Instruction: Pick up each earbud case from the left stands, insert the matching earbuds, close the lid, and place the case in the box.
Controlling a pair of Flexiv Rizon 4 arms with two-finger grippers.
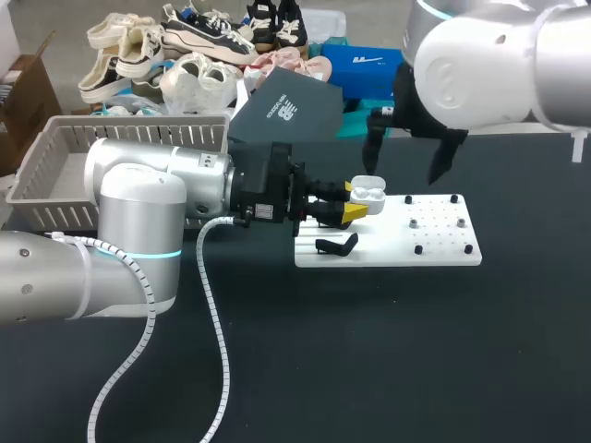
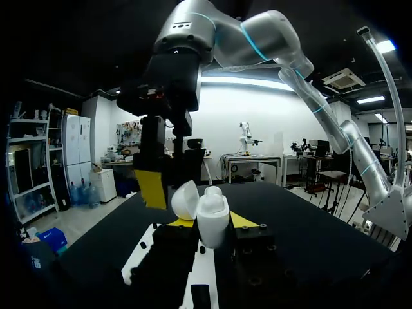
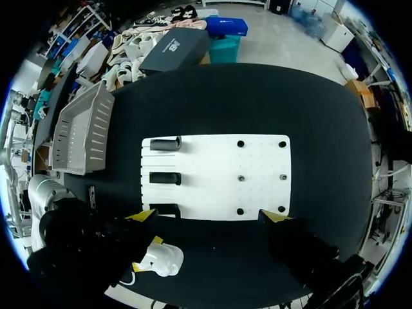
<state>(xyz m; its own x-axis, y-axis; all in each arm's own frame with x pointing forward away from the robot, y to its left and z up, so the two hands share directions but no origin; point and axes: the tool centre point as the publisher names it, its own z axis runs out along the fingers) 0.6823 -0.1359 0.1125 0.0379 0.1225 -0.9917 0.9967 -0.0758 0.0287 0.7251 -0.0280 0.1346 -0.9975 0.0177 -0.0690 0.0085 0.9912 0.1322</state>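
Sitting clamped between the yellow tips of the left gripper [image 1: 358,203], the case [image 1: 369,196] hangs over the ten o'clock corner of the white board [image 1: 443,249]. Its lid [image 2: 187,199] is swung open, and what look like both earbuds [image 1: 371,193] are seated inside.

The case is a small, rounded pebble of glossy white plastic. It is probably light and stiff, but slick enough to twist in a pinch. The broad sides of the body below the seam are the sound place to grip. The hinge is likely the weak spot, so any push on the lid belongs at its free edge.

At about one o'clock from the case, the right gripper [image 1: 406,157] hovers with its fingers spread and nothing in them.

The board is flat and matte, dotted with black pegs, and a black stand [image 1: 337,245] sits at its nine o'clock end. A grey slatted basket [image 1: 55,166], likely the box, lies further toward nine o'clock on the dark table [image 1: 369,369].
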